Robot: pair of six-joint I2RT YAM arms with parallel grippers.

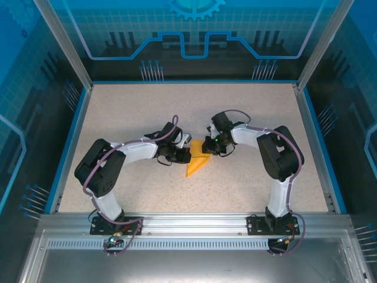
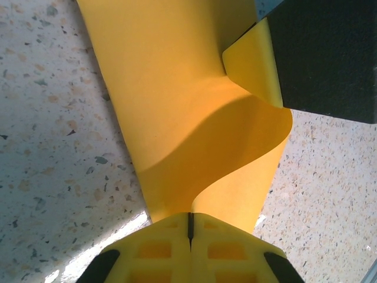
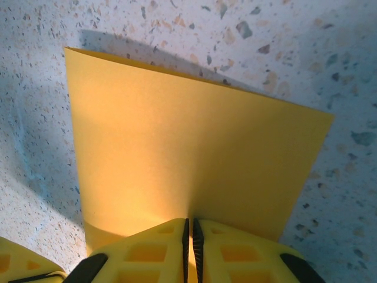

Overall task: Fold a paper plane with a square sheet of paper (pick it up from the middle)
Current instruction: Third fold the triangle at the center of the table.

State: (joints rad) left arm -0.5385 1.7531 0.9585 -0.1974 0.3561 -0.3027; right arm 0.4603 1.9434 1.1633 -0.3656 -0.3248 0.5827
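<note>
The square sheet of paper (image 1: 193, 167), orange-yellow, lies folded into a pointed wedge in the middle of the table, its tip towards the near edge. My left gripper (image 1: 183, 155) is shut on its far left edge. In the left wrist view the paper (image 2: 177, 106) curls up in an S from the shut gripper (image 2: 190, 217). My right gripper (image 1: 207, 147) is slightly open around the far right end. In the right wrist view a flat folded panel (image 3: 188, 147) runs out from the gripper (image 3: 190, 223), its pads slightly open around the paper. The paper plane is not finished yet.
The speckled tabletop (image 1: 147, 112) has bare room on all sides of the paper. Blue rails and glass walls (image 1: 76, 118) enclose it. The right gripper's black body (image 2: 330, 53) is close above the paper's raised flap.
</note>
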